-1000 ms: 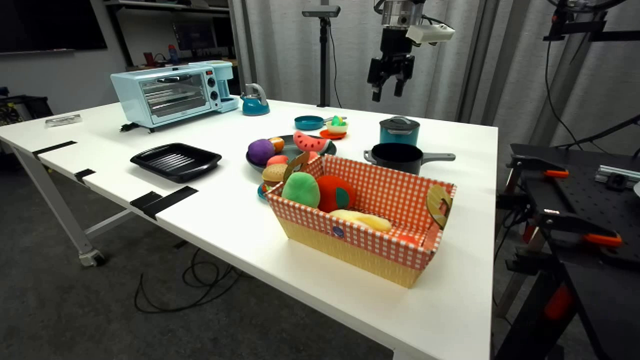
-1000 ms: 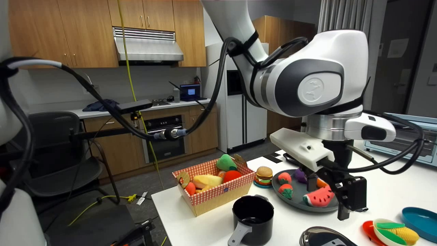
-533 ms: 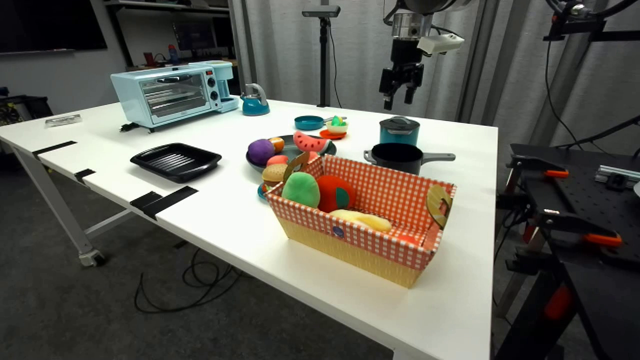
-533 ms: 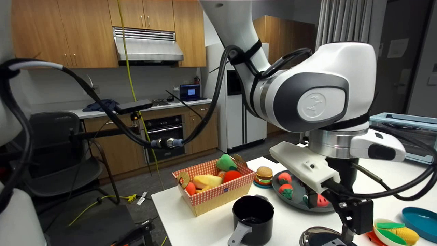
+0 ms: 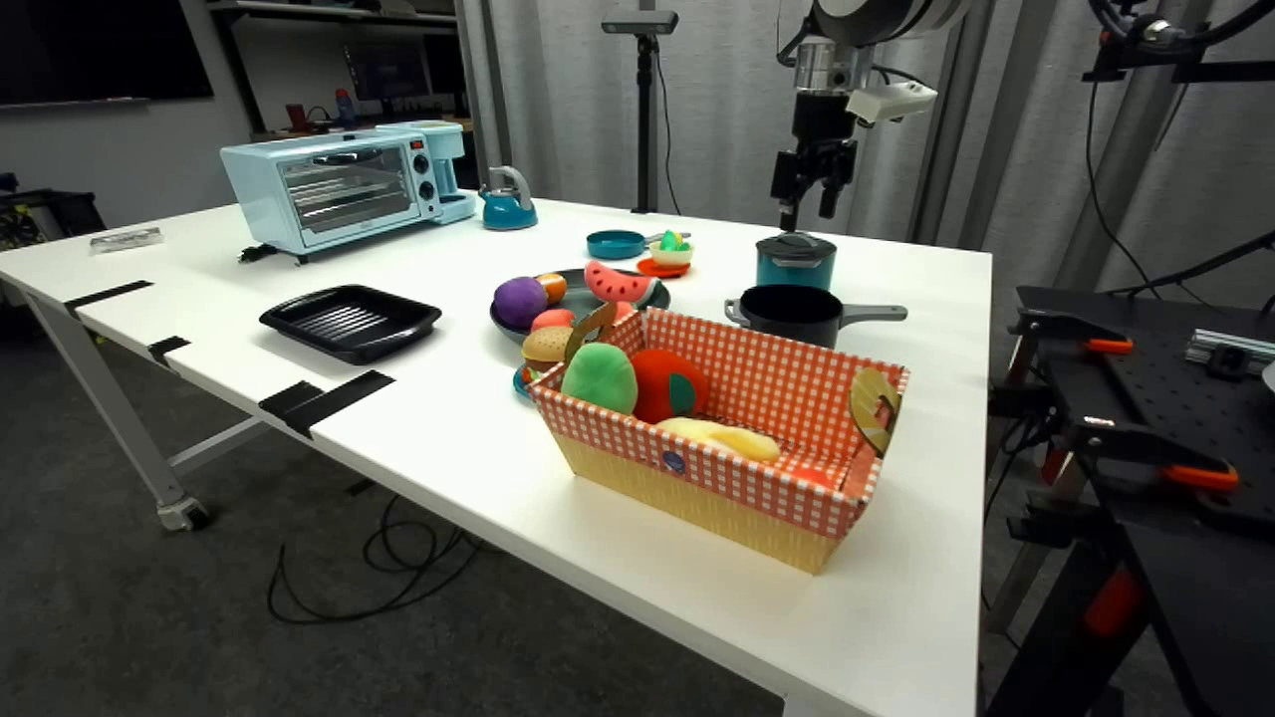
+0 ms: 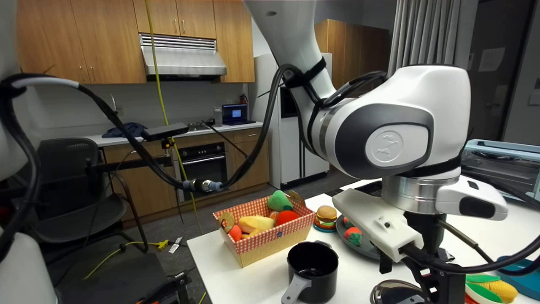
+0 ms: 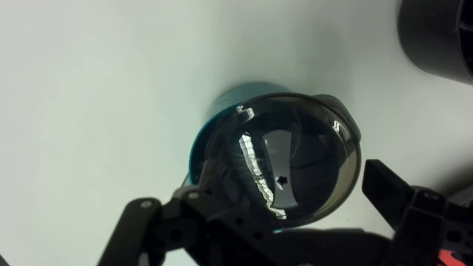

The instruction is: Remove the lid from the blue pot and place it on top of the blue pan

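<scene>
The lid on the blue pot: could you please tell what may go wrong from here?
The handle of the lid looks low and smooth, so the open gripper might slip off it. In the wrist view the gripper covers part of the lid's edge; if lowered, it could press there. The black pot stands nearby and might get bumped.

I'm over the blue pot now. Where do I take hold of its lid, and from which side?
Best bet: the grey handle, at its narrow waist, straight down from above. In the wrist view it runs roughly top to bottom across the lid, and the open end effector has a finger to either side, so closing across its width should work.
</scene>
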Action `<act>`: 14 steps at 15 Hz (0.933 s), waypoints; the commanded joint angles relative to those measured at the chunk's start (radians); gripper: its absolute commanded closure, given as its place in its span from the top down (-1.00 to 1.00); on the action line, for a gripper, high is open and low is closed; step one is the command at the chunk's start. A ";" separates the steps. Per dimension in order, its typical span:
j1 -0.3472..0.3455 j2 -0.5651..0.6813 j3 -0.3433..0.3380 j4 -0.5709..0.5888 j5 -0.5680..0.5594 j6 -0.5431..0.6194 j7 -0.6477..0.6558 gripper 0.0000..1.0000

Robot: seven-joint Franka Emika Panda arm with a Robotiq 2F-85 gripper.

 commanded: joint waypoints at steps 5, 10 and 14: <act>0.005 0.096 0.033 0.067 0.010 0.055 -0.003 1.00; -0.005 0.114 0.050 0.120 0.020 0.028 -0.006 1.00; -0.010 0.113 0.050 0.130 0.026 0.029 -0.009 1.00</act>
